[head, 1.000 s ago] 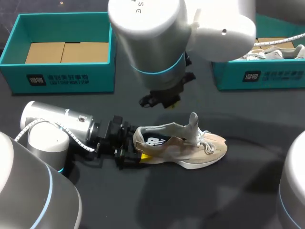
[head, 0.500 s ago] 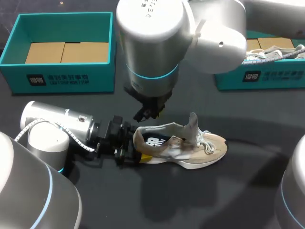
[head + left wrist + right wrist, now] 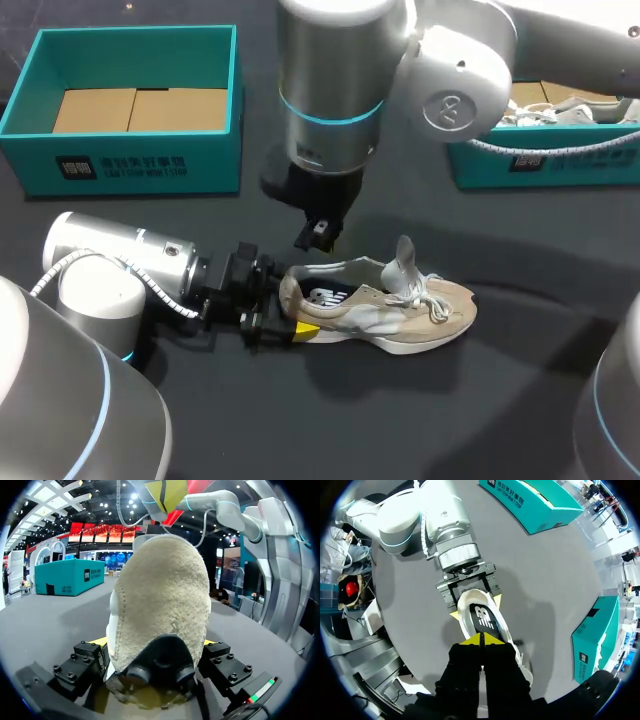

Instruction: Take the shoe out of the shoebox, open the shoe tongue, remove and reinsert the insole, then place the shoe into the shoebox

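Jaws of your left gripper are clamping the shoe heel on the table, right gripper hanging pinched closed, empty, over the insole; descending so, you are risking jabbing, not gripping, it.

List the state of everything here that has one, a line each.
shoe: unboxed, standing on its sole, heel gripped.
tongue: raised.
insole: in the shoe.
left shoebox: open, no shoe inside.
right shoebox: open, white shoe inside.
left end effector: shut on the shoe's heel.
right end effector: shut, empty, above the shoe's opening.
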